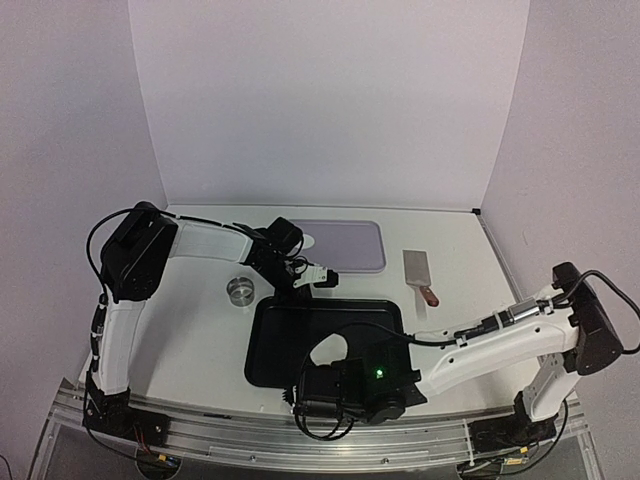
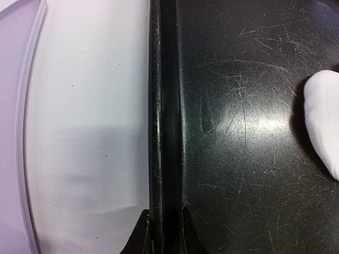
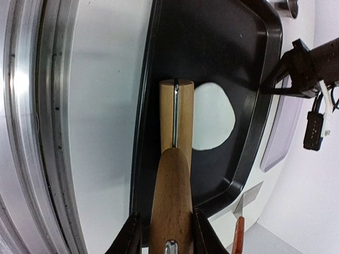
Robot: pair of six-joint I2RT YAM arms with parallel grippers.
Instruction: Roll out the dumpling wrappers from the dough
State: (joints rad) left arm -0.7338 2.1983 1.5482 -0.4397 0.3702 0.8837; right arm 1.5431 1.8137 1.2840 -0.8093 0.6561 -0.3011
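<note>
Seen from above, a black tray (image 1: 275, 340) sits on a white table (image 1: 190, 330) between two robot arms. The left fingers (image 2: 139, 235) are closed almost tight on the tray's far rim, apparently to pin it so it cannot slide. The right fingers (image 3: 131, 238) are clamped around the handle of a wooden rolling pin (image 3: 172, 159), which reaches over the tray's near side, its end partly overlapping the dough (image 3: 214, 116). The dough is a flattened white patch lying inside the tray, probably mid-roll. A round metal cutter (image 1: 240, 290) and a scraper (image 1: 418, 270) wait on the table beyond the tray
</note>
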